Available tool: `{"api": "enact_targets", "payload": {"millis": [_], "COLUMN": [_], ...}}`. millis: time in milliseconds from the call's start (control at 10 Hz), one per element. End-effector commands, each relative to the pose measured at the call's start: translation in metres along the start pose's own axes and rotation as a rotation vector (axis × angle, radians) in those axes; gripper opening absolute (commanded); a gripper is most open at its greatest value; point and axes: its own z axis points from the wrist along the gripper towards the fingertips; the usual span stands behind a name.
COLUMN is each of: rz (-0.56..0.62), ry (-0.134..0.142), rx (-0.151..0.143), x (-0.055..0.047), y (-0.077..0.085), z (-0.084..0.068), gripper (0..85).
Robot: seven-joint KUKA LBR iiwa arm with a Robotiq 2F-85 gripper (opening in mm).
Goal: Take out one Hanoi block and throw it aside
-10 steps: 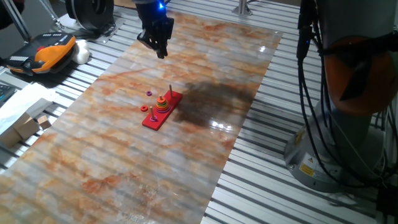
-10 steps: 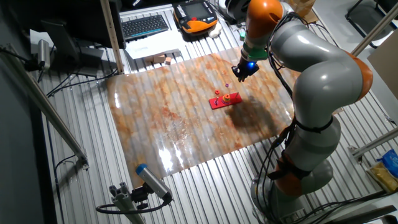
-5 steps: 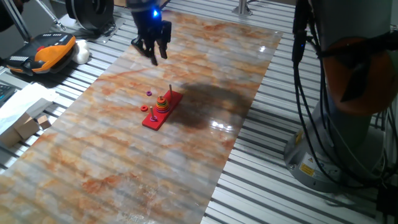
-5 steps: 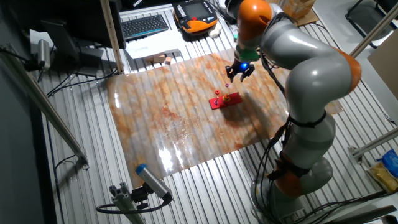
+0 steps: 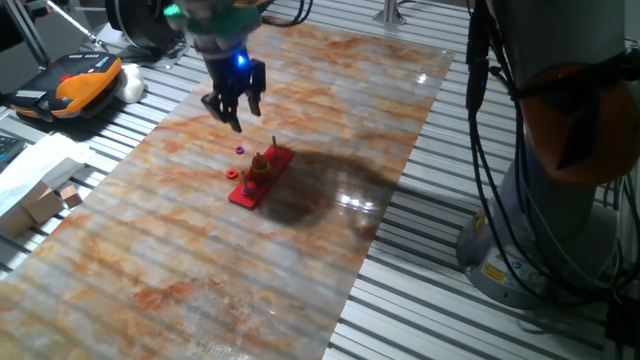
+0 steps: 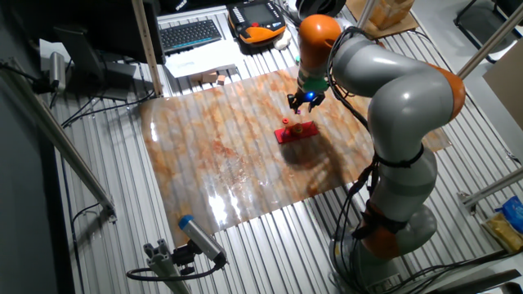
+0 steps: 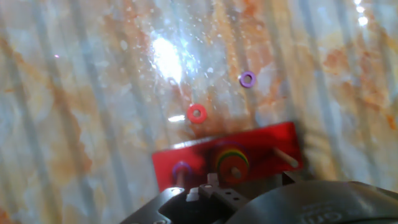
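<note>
**Gripper open above the loose rings, orange block on the stack**

Your red base board sits mid-desk and carries the coloured stack on its middle peg. The Hanoi block tops that stack. A purple ring and a red ring lie loose beside the board, towards the desk's left edge. Your gripper hangs over them, fingers spread and holding nothing. Bare marble runs from the board to the near edge.
</note>
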Motion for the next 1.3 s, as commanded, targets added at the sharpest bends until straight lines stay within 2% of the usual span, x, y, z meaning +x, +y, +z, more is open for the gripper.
{"api": "enact_targets", "payload": {"millis": [0,200,400,500,900,1200], "rz": [-0.001,0.004,-0.007,-0.011,-0.01,-0.021], "ry": [-0.009,-0.038,-0.038,-0.05,-0.072,-0.094], "rx": [-0.009,-0.007,-0.026,-0.03,-0.024,-0.036], "x": [-0.001,0.0,-0.003,-0.004,0.0,0.0], "y": [0.001,0.006,0.005,0.004,0.006,0.0], "z": [0.009,0.024,0.035,0.041,0.054,0.069], "gripper": [51.0,51.0,51.0,51.0,51.0,51.0]}}
